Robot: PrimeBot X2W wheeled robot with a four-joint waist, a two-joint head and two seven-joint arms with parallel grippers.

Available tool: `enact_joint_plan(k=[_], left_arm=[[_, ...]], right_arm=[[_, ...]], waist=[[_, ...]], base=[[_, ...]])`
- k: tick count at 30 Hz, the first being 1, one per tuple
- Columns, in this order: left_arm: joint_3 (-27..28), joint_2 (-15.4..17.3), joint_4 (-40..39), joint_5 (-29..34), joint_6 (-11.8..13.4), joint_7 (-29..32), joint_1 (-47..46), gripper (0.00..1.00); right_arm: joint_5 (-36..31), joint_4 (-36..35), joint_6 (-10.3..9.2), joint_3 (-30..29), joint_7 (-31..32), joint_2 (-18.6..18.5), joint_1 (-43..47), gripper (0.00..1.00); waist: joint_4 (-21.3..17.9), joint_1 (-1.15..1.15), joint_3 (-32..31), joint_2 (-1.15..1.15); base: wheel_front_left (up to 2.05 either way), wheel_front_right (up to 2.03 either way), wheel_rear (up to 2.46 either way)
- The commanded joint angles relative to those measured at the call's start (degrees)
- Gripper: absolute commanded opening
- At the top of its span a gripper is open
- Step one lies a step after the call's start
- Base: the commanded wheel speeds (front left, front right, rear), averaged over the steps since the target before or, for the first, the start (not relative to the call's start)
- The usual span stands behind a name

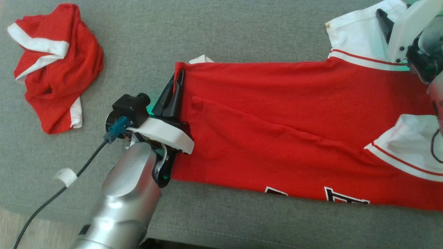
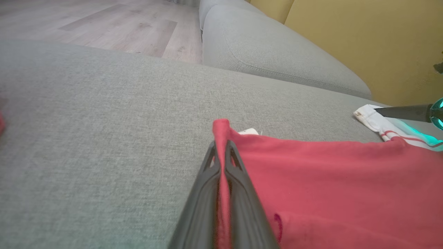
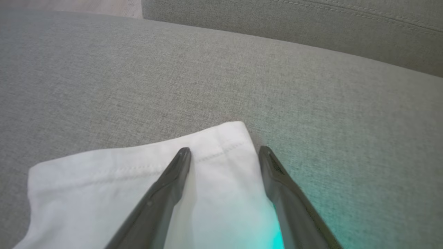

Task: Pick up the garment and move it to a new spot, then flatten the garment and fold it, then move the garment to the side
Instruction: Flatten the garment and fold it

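1. Head view: garment (image 1: pixel 277 131) lies spread across the sofa seat (image 1: pixel 221 31); my left gripper (image 1: pixel 177 81) is clamped on its red hem.
2. Right gripper (image 3: pixel 225 152) stands apart over the white sleeve (image 3: pixel 104 180); I'd close it there, then lift both ends level.
3. Crumpled red cloth (image 1: pixel 55 65) sits well apart, left.

The garment (image 1: pixel 277 114) lies spread on the seat cushion (image 1: pixel 207 31), from the middle of my head view to its right edge. A crumpled cloth (image 1: pixel 55 65) lies well apart at the far left of the same cushion. My left gripper (image 1: pixel 179 77) pinches the garment's left edge; my right gripper (image 3: pixel 224 152), at the far right, has one finger over the sleeve (image 1: pixel 356 34) and the other just beside its corner.
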Motion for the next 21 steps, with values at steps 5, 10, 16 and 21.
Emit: enact_joint_plan(k=[5,10,16,21], left_arm=[[0.75,1.23,-1.78,-1.05,1.07,-0.29,-1.38,0.00],[1.97,1.23,-2.60,-0.13,1.59,-0.29,-1.72,0.00],[6.15,1.23,-6.43,4.49,2.20,-0.29,-3.44,0.00],[9.43,1.23,-8.97,8.31,2.01,-0.29,-3.70,0.00]], right_arm=[[1.10,-0.47,0.37,2.44,2.10,-0.16,-0.84,0.00],[-1.50,0.67,0.37,1.25,-6.25,-2.26,-2.93,0.00],[-5.83,5.20,0.37,-4.57,-21.10,-1.63,-5.51,0.00],[-7.32,7.41,0.37,-7.70,-29.06,-0.17,-5.93,0.00]], waist=[[0.16,-0.01,0.34,0.00],[-0.72,-0.01,-0.26,0.00],[-3.05,-0.01,-0.87,0.00],[-5.51,-0.01,-1.76,0.00]], base=[[0.00,0.00,0.00],[0.00,0.00,0.00],[0.00,0.00,0.00],[0.00,0.00,0.00]])
